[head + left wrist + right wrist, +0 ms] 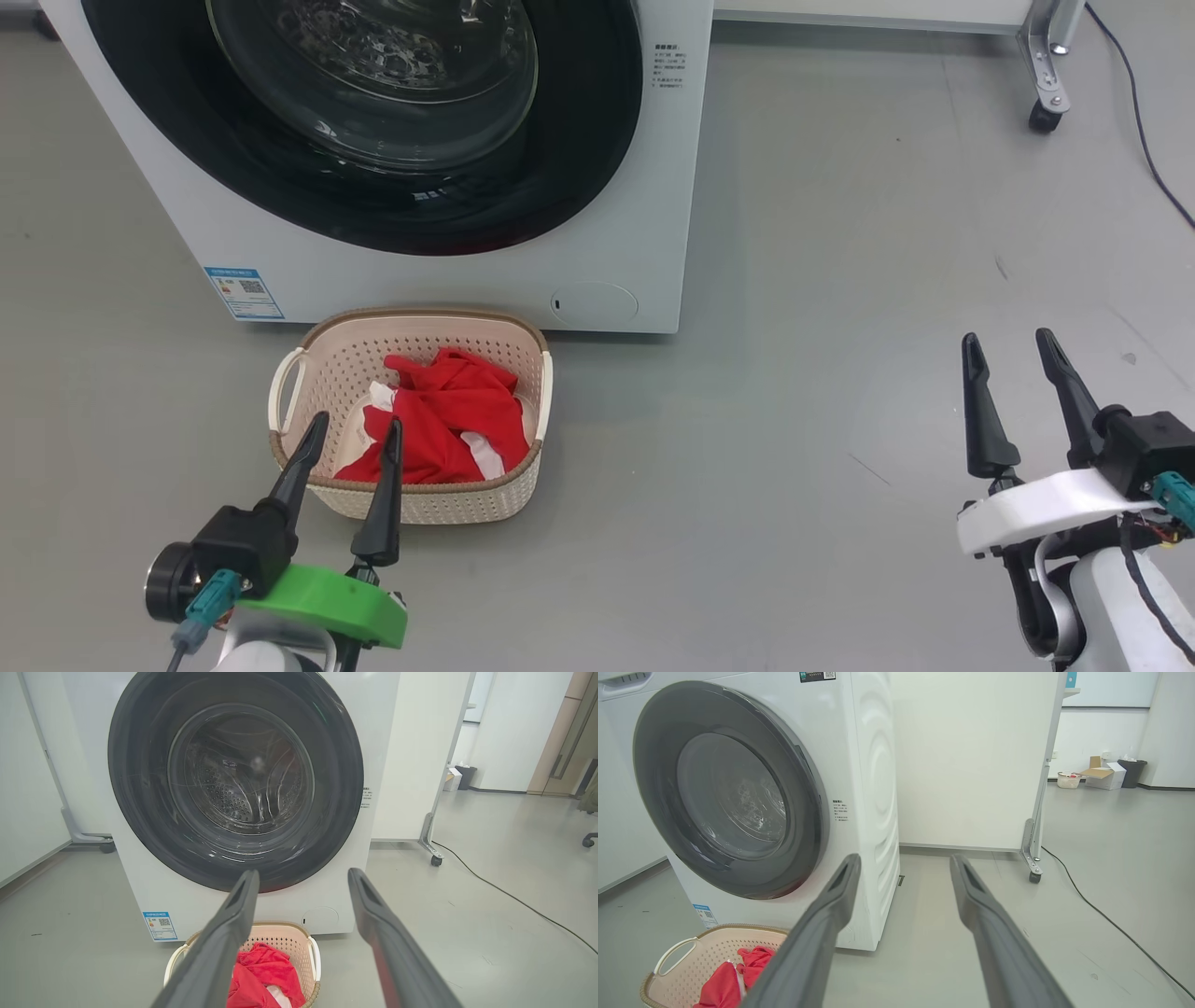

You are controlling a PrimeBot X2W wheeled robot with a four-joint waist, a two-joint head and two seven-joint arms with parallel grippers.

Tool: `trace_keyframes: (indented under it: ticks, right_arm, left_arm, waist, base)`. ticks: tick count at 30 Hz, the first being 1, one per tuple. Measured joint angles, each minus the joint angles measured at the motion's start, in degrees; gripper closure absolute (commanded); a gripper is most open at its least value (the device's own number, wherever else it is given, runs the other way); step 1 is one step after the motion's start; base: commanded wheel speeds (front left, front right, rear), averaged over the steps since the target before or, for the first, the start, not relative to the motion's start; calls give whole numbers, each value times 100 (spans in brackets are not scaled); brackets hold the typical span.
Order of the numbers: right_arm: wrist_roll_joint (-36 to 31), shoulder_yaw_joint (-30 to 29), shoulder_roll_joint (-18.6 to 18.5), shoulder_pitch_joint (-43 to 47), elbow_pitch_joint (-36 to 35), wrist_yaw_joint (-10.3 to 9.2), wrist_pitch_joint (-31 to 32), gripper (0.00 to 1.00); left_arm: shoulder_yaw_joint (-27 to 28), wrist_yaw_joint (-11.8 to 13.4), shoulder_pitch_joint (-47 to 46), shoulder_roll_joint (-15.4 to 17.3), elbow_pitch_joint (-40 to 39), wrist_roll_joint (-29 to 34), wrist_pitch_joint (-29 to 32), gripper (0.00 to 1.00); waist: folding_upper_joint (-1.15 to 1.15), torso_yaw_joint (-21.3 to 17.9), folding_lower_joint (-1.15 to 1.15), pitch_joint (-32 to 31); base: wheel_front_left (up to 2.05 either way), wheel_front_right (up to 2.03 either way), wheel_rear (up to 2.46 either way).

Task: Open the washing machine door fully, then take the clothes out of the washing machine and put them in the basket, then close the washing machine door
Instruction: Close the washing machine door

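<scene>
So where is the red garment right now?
In the head view the red garment lies bunched inside the cream basket, on the floor just in front of the washing machine, left of centre, beyond the open left gripper.

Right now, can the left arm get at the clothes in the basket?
Probably yes: the open left end effector is near the basket and its front rim, the clothes lie uncovered inside, and nothing stands between them.

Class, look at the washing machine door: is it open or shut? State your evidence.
Shut. The washing machine door lies flush on the front of the washing machine, with no gap at its black rim.
</scene>
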Motion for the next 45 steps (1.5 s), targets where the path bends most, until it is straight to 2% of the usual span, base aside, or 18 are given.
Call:
trace_keyframes:
  ticks: [20,45]
  right_arm:
    - [-134,-47,99,727,-498,-46,0,0]
    - [-182,-148,110,960,-755,-44,0,0]
  left_arm:
    - [129,0,145,2,-9,59,0,0]
    - [60,0,229,4,20,-10,1,0]
  waist:
    - [0,-15,0,-94]
    - [0,34,0,-82]
  base:
    - [0,0,0]
    - [0,0,0]
